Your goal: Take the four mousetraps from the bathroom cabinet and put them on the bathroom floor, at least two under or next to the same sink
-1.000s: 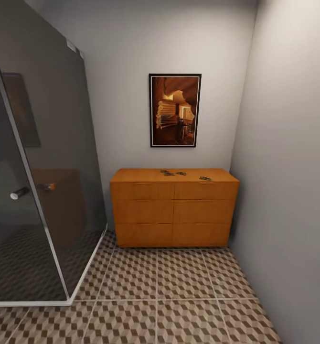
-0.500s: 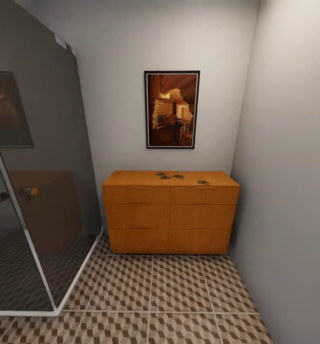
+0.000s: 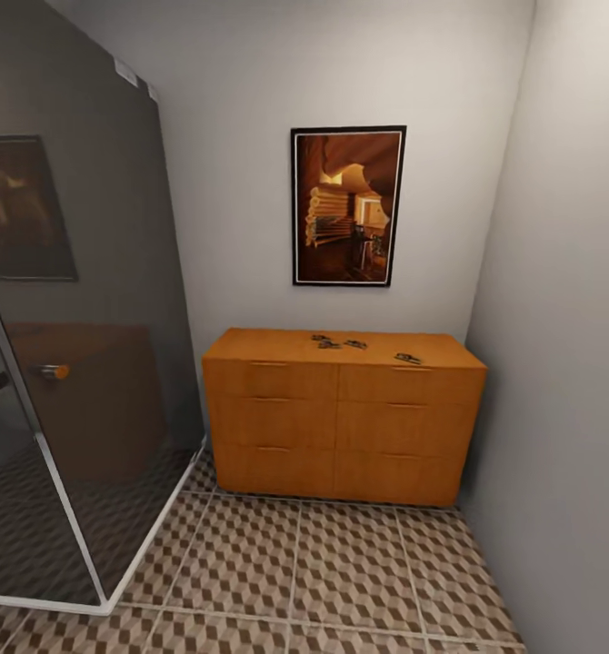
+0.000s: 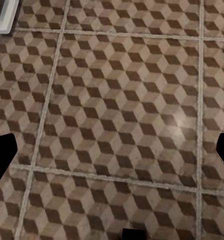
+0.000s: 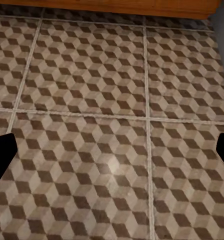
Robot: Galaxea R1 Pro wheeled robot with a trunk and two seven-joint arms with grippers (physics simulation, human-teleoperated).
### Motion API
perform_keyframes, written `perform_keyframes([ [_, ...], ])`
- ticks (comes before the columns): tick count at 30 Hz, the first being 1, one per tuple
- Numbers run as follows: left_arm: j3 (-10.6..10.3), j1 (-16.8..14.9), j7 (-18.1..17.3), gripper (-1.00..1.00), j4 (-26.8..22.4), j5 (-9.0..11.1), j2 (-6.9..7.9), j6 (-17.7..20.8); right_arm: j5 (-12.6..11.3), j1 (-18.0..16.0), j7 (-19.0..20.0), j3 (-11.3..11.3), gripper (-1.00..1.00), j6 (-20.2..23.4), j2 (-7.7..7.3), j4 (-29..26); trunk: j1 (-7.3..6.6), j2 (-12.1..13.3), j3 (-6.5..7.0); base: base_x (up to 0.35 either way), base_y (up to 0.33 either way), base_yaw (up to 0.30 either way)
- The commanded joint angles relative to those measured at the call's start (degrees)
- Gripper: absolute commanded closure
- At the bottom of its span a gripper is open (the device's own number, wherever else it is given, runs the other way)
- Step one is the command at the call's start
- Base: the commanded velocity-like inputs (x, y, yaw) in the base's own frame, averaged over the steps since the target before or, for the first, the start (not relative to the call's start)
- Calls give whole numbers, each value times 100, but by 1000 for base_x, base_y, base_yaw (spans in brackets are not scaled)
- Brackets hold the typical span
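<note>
We face the wide orange-brown wooden cabinet (image 3: pixel 341 413) against the back wall, with four tiny brown wooden mousetraps (image 3: pixel 341 344) on its flat top, one (image 3: pixel 407 358) apart toward our right. Both pincers hang spread wide over the cube-patterned tiled bathroom floor (image 4: pixel 117 115), holding nothing.
</note>
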Motion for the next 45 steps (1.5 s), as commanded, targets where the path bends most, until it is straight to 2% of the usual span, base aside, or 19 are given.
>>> perform_keyframes([
  [1, 0, 2, 12, -100, -7, 4, 0, -8, 3, -3, -16, 5, -100, -16, -1, 4, 3, -2, -5, 254, -76, 42],
  [10, 0, 2, 12, -100, -7, 4, 0, -8, 3, -2, -15, 4, -100, -16, -1, 4, 3, -2, -5, 209, -62, 11],
  [30, 0, 2, 12, -100, -7, -5, 0, -12, 2, -2, -16, -1, -100, -23, -8, -3, 3, -2, -5, 22, -3, 0],
  [45, 0, 2, 12, -100, -11, -1, 0, -8, -5, -3, -18, 4, -100, -25, 10, -5, 3, -2, 4, 233, 0, -26],
])
